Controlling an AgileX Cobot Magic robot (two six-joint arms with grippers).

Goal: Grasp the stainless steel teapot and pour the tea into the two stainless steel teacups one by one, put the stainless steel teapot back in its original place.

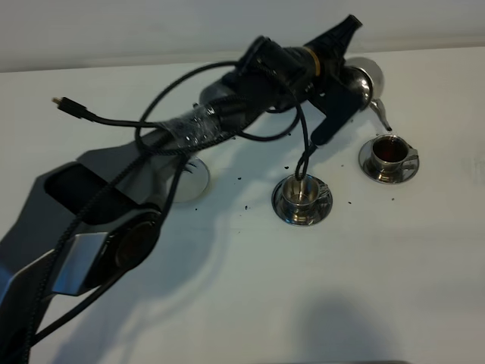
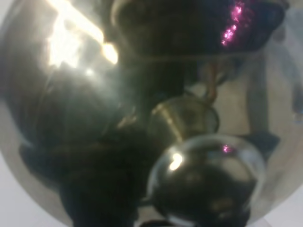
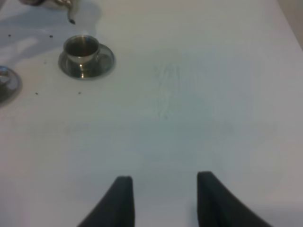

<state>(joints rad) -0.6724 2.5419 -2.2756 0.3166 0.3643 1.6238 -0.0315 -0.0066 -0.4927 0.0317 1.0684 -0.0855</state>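
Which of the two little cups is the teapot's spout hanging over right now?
The right-hand cup in the high view, the one holding dark tea. The spout of the teapot hangs just above it; the other cup sits apart, nearer the camera.

Mirror-shiny steel teapot [image 2: 61, 94], matt white table [image 3: 189, 94]

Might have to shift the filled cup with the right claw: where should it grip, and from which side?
Grip the filled teacup by its side handle, coming from the exterior view's right. The handle juts out that way, clear of the teapot spout over the rim, and a level approach should keep the tea in. The right claw is open.
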